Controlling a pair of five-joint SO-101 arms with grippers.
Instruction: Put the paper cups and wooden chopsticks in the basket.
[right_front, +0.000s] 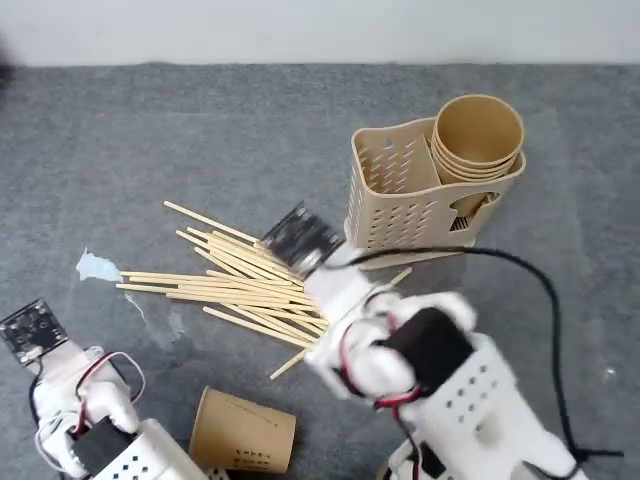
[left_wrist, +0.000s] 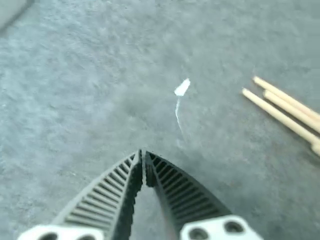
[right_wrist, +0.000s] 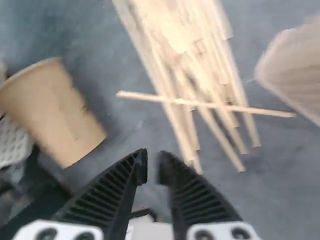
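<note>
A beige perforated basket (right_front: 385, 215) stands at the back right with stacked paper cups (right_front: 480, 135) in one compartment. A pile of wooden chopsticks (right_front: 235, 280) lies on the grey mat in the middle. One paper cup (right_front: 240, 432) lies on its side near the front. My right gripper (right_wrist: 150, 161) hangs over the mat between that cup (right_wrist: 55, 110) and the chopsticks (right_wrist: 200, 75), its fingers a narrow gap apart and empty. My left gripper (left_wrist: 142, 154) is shut and empty above bare mat, with chopstick ends (left_wrist: 290, 112) off to one side.
A small white paper scrap (right_front: 97, 267) lies on the mat left of the pile, also seen as a scrap (left_wrist: 182, 87) ahead of the left gripper. One chopstick (right_wrist: 200, 104) lies crosswise over the pile. A black cable (right_front: 545, 300) trails beside the right arm.
</note>
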